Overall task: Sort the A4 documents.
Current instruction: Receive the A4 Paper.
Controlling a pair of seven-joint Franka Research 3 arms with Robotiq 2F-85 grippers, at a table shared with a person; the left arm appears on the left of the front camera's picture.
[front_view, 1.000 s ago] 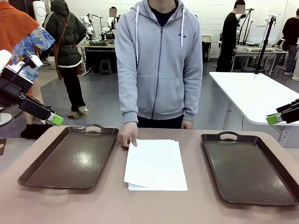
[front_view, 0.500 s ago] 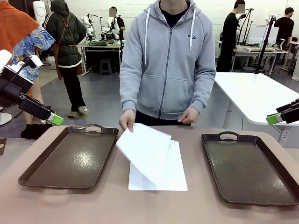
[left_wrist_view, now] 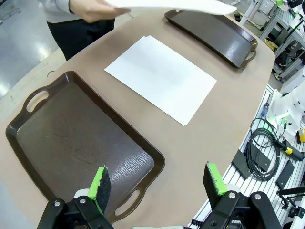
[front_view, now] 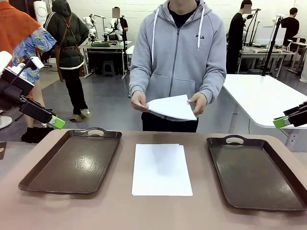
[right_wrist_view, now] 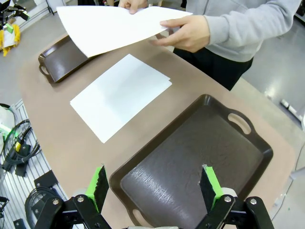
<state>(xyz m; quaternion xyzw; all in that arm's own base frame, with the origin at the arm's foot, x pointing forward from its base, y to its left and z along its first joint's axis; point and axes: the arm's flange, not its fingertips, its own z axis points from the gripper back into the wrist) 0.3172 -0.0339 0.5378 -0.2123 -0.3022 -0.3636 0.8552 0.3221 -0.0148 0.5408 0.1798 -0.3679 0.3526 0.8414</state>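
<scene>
1. I saw a flat stack of plain white, thin rectangular A4 paper sheets (front_view: pixel 161 169) lying on the matte tan tabletop (front_view: pixel 144 213), between 2 trays. The sheet edges were slightly offset at a far corner.
2. 1 more blank white sheet (front_view: pixel 171 107) was in the air above the table's far edge, gently bowed. A person in a grey zip hoodie (front_view: pixel 177 57) held it with 1 hand (front_view: pixel 138 101) at 1 end and the other hand (front_view: pixel 197 103) at the opposite end.
3. A dark brown, glossy, pebble-textured rectangular tray with cut-out handles (front_view: pixel 72 160) sat to my left of the stack. A matching dark brown tray (front_view: pixel 256 172) sat to my right.
4. My left gripper (left_wrist_view: pixel 157 181), black with green pads, had its fingers spread wide. It hung above the near end of the left tray, gripping and touching nothing.
5. My right gripper (right_wrist_view: pixel 154 183) was spread just as wide above the right tray, also holding nothing.
</scene>
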